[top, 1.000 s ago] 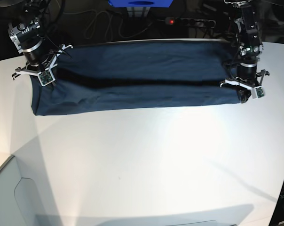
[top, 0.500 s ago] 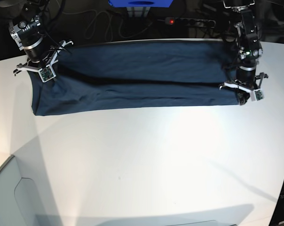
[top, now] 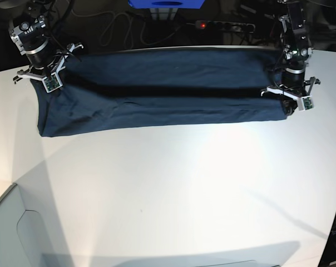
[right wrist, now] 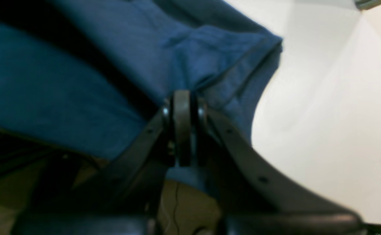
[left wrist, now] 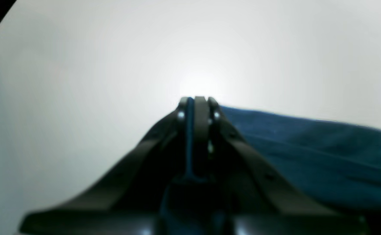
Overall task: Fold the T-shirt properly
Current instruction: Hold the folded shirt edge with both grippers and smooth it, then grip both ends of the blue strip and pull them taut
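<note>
The dark navy T-shirt (top: 162,94) lies as a long band across the far part of the white table (top: 184,189), with a lengthwise fold crease along it. At the band's right end, my left gripper (top: 291,108) is shut on the cloth. In the left wrist view a thin strip of blue fabric shows inside the left gripper (left wrist: 195,99), and the T-shirt (left wrist: 308,156) trails off to the right. My right gripper (top: 49,89) is shut on the left end. Up close, the right gripper (right wrist: 182,94) pinches a hemmed edge of the T-shirt (right wrist: 79,81).
Behind the table's far edge lie a power strip (top: 223,25) with a red light, cables and a blue box (top: 165,4). A grey panel (top: 12,233) sits at the near left corner. The table edge runs close behind both grippers.
Both grippers have moved toward the table's far edge with the cloth still held. The held edge has gone back with them, and the dark crease has shifted farther away.
</note>
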### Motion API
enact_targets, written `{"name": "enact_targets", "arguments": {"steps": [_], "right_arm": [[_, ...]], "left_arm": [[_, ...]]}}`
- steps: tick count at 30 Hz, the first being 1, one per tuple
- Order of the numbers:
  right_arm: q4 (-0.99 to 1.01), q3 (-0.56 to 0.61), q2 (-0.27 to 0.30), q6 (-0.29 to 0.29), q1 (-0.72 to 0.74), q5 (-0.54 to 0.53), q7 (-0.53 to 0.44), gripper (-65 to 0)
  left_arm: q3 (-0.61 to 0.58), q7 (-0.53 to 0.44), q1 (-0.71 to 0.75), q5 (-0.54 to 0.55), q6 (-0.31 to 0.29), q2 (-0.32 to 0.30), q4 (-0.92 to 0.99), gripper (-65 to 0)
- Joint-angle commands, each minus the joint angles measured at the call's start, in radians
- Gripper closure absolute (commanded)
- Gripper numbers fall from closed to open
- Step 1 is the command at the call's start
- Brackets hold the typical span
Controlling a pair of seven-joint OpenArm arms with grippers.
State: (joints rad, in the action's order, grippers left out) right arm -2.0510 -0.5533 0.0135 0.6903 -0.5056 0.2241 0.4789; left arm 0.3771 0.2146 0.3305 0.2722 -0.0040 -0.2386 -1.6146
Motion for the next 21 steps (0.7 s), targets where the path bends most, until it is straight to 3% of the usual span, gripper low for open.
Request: {"name": "enact_targets", "arguments": {"steps": [1,21], "right_arm": [[-0.018,-0.006,0.007,0.008,-0.006,-0.009,-0.019,-0.1],[0.088,0.000,0.023,0.008,-0.008,-0.009,-0.019,-2.4]], "left_arm": [[0.007,-0.028,-0.006,0.003,0.003,-0.014,-0.016,0.0],[0.006,-0.022,0.014,0.003,0.003,-0.009,0.012,0.0]]}}
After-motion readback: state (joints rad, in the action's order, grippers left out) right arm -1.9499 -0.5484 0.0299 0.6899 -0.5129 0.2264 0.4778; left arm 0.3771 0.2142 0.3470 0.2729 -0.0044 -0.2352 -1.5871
